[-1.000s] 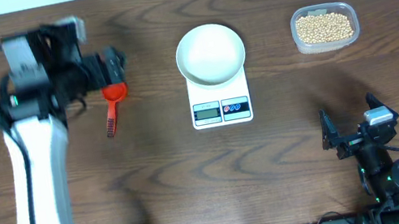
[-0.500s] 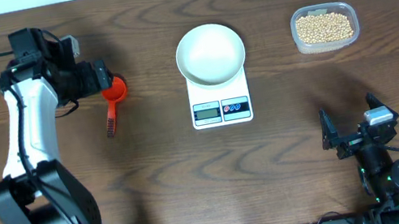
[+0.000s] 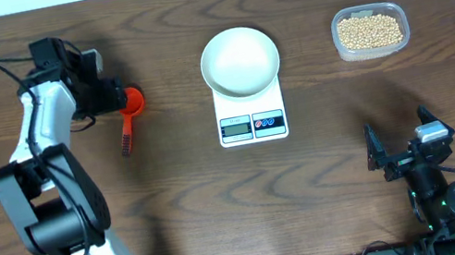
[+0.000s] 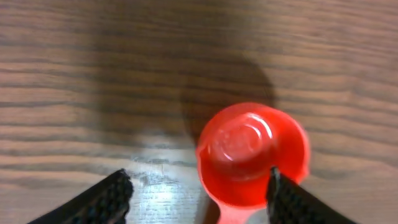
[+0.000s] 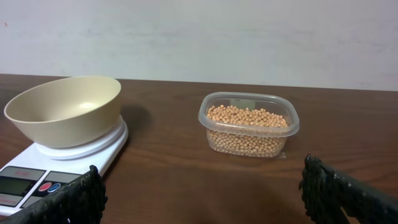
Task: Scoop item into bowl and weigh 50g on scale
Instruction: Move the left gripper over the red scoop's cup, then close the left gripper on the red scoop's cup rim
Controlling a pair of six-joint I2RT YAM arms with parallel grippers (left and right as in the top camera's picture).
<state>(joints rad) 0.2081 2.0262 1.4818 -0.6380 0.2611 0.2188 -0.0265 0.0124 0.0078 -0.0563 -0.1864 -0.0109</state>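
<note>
The white bowl (image 3: 239, 60) stands empty on the white scale (image 3: 251, 116) at mid table; both show in the right wrist view, the bowl (image 5: 62, 109) on the scale (image 5: 37, 171). Beige beans (image 3: 368, 30) fill a clear plastic tub (image 3: 341, 49) at the far right, with the beans (image 5: 247, 127) ahead in the right wrist view. My left gripper (image 3: 116, 99) is open at the red scoop (image 3: 127, 115). In the left wrist view the open fingers (image 4: 199, 196) straddle the scoop's cup (image 4: 252, 152). My right gripper (image 3: 397, 154) is open and empty near the front edge.
The scoop's handle (image 3: 126, 141) points toward the front. The left arm (image 3: 49, 178) reaches up the table's left side. A pale wall (image 5: 199, 37) rises behind the table's far edge.
The left arm has swung and turned, bringing its gripper lower onto the scoop's cup. The scoop, bowl, scale, tub and right arm have not moved.
</note>
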